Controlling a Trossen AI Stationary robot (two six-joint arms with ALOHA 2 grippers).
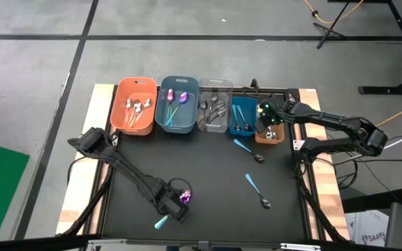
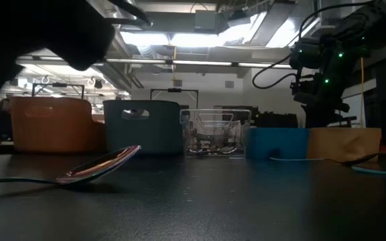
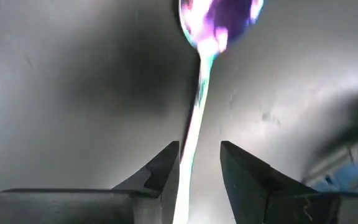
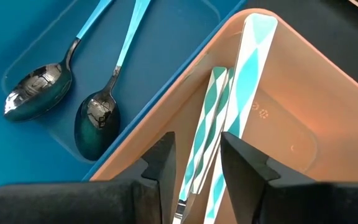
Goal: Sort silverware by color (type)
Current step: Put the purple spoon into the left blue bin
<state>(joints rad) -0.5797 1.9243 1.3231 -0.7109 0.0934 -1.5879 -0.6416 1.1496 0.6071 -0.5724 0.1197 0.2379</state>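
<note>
Five bins stand in one row at the far side of the black table (image 1: pixel 208 174). The orange bin (image 1: pixel 119 104) holds about three silver spoons. The grey-blue bin (image 1: pixel 165 120) holds two purple spoons. The clear bin (image 1: pixel 202 90) holds several dark utensils; I cannot count them. The blue bin (image 4: pixel 166 37) holds two blue-handled spoons (image 4: pixel 98 118). The brown bin (image 4: pixel 291 112) holds three utensils with teal-and-white striped handles (image 4: pixel 244 87).

Two more blue-handled spoons (image 1: pixel 257 189) lie on the open table, well apart from each other.

The left gripper (image 1: pixel 173 207) is low at the near side. Its jaws stand on both sides of the teal handle of one purple spoon (image 3: pixel 219 18), which lies on the table; whether they press it, I cannot tell.

The right gripper (image 4: pixel 194 165) hangs over the brown bin, its jaws parted around the striped handles; a grip is not clear.
</note>
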